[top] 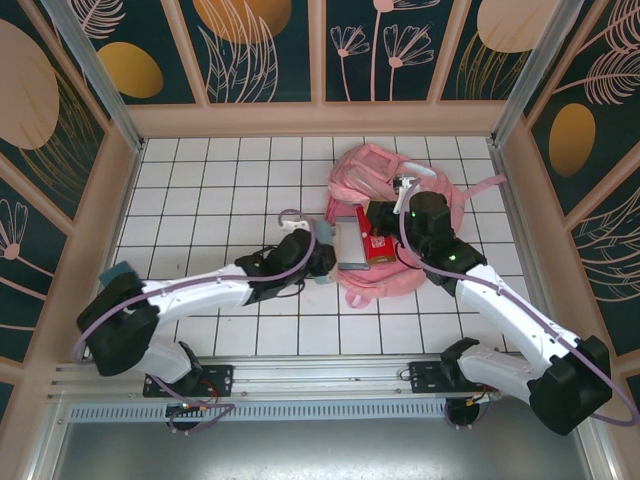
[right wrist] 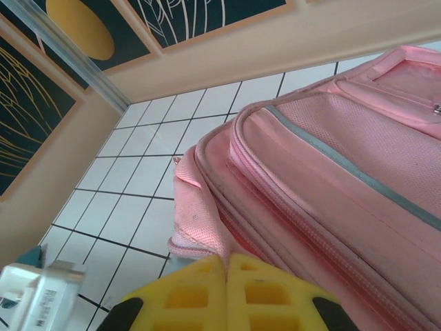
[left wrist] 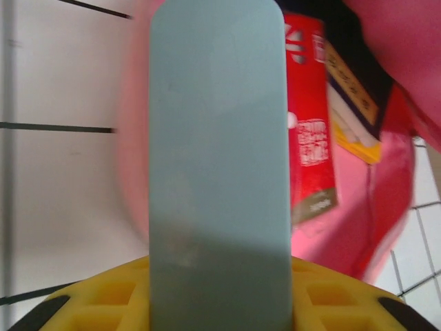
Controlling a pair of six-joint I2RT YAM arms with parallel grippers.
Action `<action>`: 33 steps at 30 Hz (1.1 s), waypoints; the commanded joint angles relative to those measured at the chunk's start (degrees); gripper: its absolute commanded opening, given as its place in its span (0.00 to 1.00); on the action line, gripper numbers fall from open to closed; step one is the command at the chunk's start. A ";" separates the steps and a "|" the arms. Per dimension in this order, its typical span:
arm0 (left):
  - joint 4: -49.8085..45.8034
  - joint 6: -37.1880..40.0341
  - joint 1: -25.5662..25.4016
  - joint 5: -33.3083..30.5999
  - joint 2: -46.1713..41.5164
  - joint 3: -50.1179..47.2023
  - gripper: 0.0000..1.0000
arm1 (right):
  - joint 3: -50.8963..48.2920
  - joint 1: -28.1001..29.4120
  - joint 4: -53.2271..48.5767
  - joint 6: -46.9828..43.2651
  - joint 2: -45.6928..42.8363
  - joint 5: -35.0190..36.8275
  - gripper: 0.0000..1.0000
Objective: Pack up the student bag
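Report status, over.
Left gripper gripping pale blue flat case at student bag mouth. Right gripper shut at its lip. Red box already inside.

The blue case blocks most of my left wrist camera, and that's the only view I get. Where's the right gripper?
Observer: From above, the right gripper is over the middle of the student bag, just beyond the red box.
Operator: Open or shut?
Observer: Shut. Its yellow fingers are pressed together at a fold of the bag's pink fabric. I cannot tell whether they pinch it.
Operator: And where does my case sit?
Observer: The pale blue case lies at the bag's left edge, with the left gripper on its outer end.
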 commanded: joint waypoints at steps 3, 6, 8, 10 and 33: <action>13.49 -0.09 -0.45 4.92 7.96 6.45 0.19 | 3.39 -0.32 2.19 0.92 -2.68 1.97 0.00; 19.36 -1.62 -0.45 7.45 12.98 9.79 0.20 | 3.56 -0.31 1.47 1.06 -3.03 1.72 0.00; 21.78 -2.62 -0.49 9.14 17.14 12.28 0.20 | 3.59 -0.31 1.14 1.10 -3.34 1.64 0.00; 23.80 -3.63 -0.65 10.29 20.56 14.52 0.20 | 3.57 -0.27 0.96 1.19 -3.69 1.60 0.00; 18.64 -2.40 -4.64 4.99 31.83 26.50 0.67 | 3.13 -0.31 1.05 1.28 -3.37 1.40 0.00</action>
